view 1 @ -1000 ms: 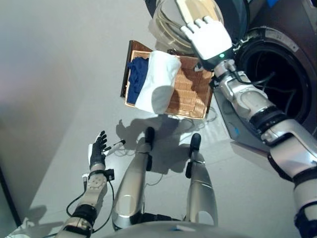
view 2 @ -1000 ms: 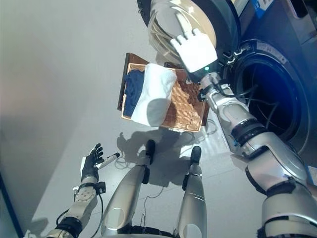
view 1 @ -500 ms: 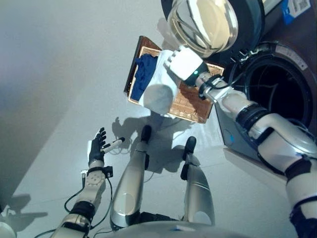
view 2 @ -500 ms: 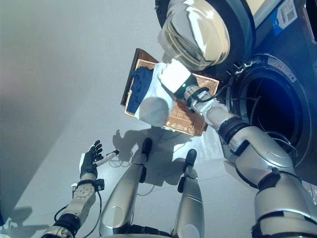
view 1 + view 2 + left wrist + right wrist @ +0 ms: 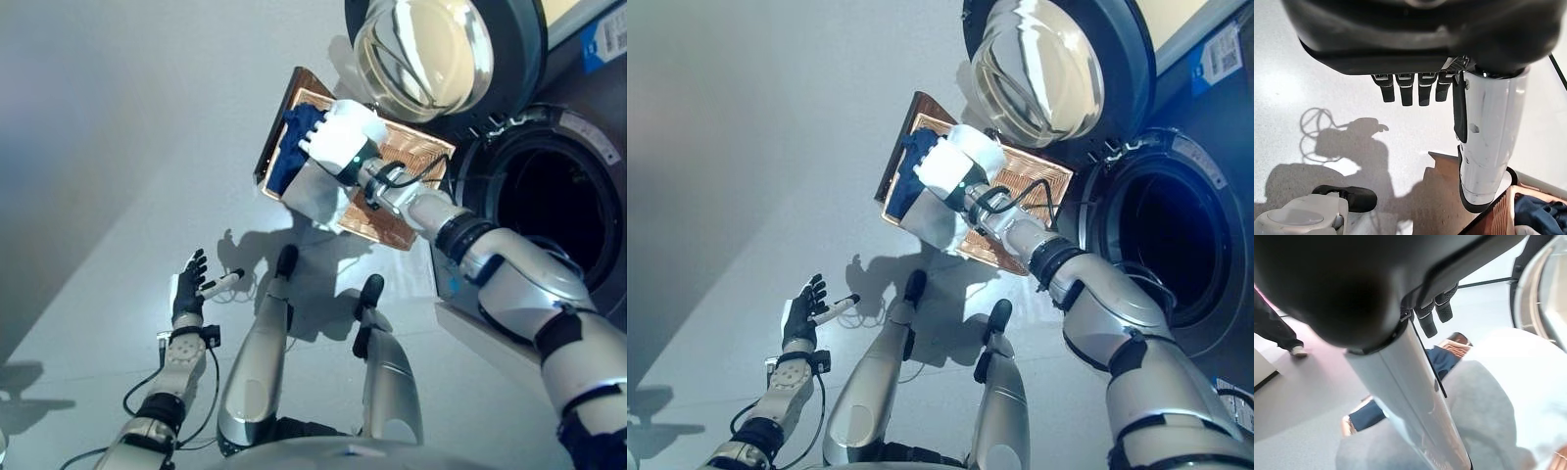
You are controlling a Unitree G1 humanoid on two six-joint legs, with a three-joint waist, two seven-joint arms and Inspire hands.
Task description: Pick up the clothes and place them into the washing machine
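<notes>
**Right hand down over the basket, nothing loaded yet**

Since a second ago our right hand [image 5: 338,137] has come away from the washer door and dropped low over the clothes; the camera has swung too, so the whole scene sits differently in the head views. We now see that hand poised over the white garment [image 5: 323,191] where it meets the dark blue garment [image 5: 294,147], both lying in the woven basket [image 5: 411,162] on a wooden stand. In the right wrist view the fingers [image 5: 1436,308] reach out fairly straight above the white cloth, with blue fabric beyond; they do not look curled round anything, so we judge the grasp not yet made, though we cannot tell whether the fingertips touch the cloth.

Our left hand [image 5: 189,291] hangs idle low at our left side, well apart from the basket, its fingers [image 5: 1410,88] spread and straight, holding nothing.

The washing machine [image 5: 578,147] stands at our right, just beside the basket, with its door [image 5: 431,54] swung wide and the dark drum [image 5: 549,211] exposed. We see no cloth inside the drum, though its depth is shadowed.

By our reckoning the task is barely begun: the door is open and the reach is made, but both garments remain in the basket. Left to do: close on the cloth, lift it clear, carry it across to the drum and release, then see to whatever remains.
</notes>
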